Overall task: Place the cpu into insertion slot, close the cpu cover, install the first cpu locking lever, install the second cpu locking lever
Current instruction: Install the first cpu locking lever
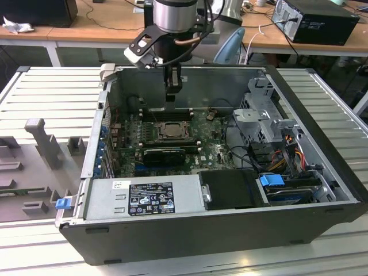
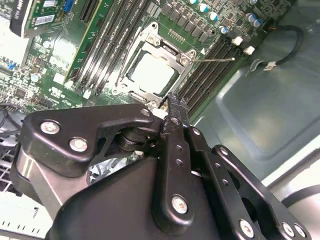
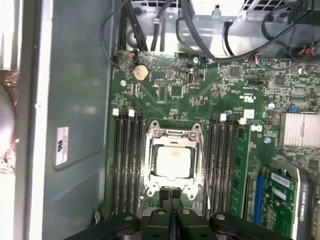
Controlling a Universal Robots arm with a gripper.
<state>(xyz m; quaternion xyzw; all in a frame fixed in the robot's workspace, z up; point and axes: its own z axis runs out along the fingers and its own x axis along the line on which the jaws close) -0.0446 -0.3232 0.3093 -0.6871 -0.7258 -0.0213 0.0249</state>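
Gripper hangs in the upper centre of the exterior view, inside the open computer case and above the green motherboard. In both wrist views its two black fingers are pressed together with nothing between them. The tips hang in the air well above the insertion slot, touching nothing.

The cpu lies flat in the insertion slot, near the middle of the board, with its pale metal top facing up. Its edges run parallel to the black memory slots that flank the socket on two sides.

The cpu cover lies down over the chip, and the metal top shows through the square cutout. The frame's long axis runs along the memory slots, and one short end points toward the fingertips.

In the second wrist view, a thin wire lever sticks out sideways from a corner of the frame, across the memory slots.
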